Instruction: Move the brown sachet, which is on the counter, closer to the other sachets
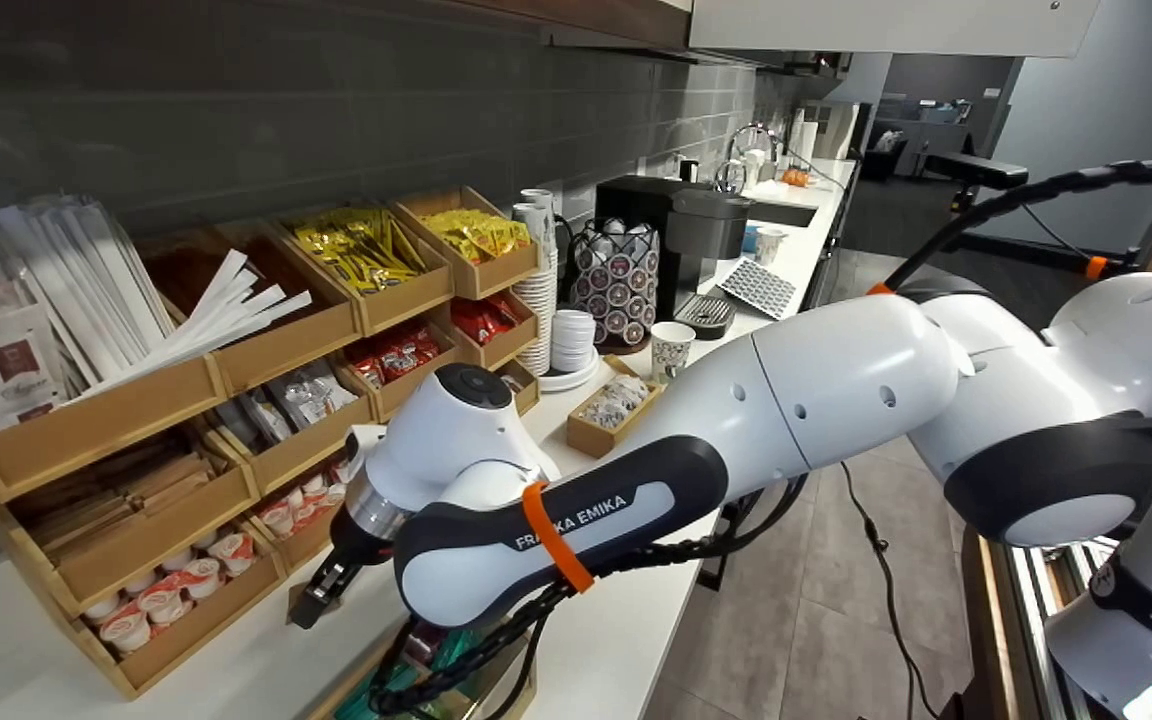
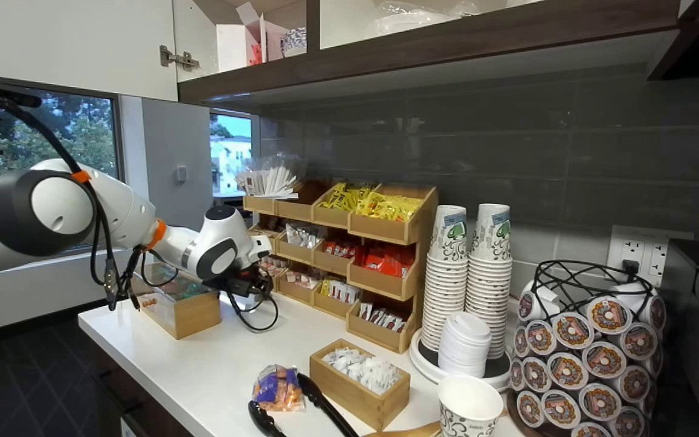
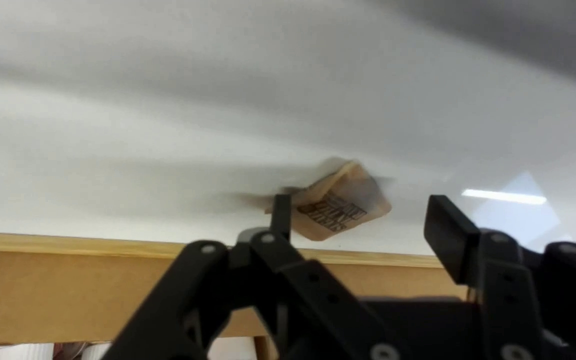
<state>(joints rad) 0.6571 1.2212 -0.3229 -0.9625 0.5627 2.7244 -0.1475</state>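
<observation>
In the wrist view your gripper has its fingers apart, straddling the brown sachet on the counter; it lies nearer one finger, and you can't tell whether they touch. The fingers sit side by side along the front of the rack, probably so they can pinch without hitting it. In an exterior view the arm reaches over the counter, gripper low beside the rack, as a sachet this thin seems to demand. In an exterior view the fingertips are hidden, but the other sachets sit in the rack's middle tier, likely why you work so near it.
</observation>
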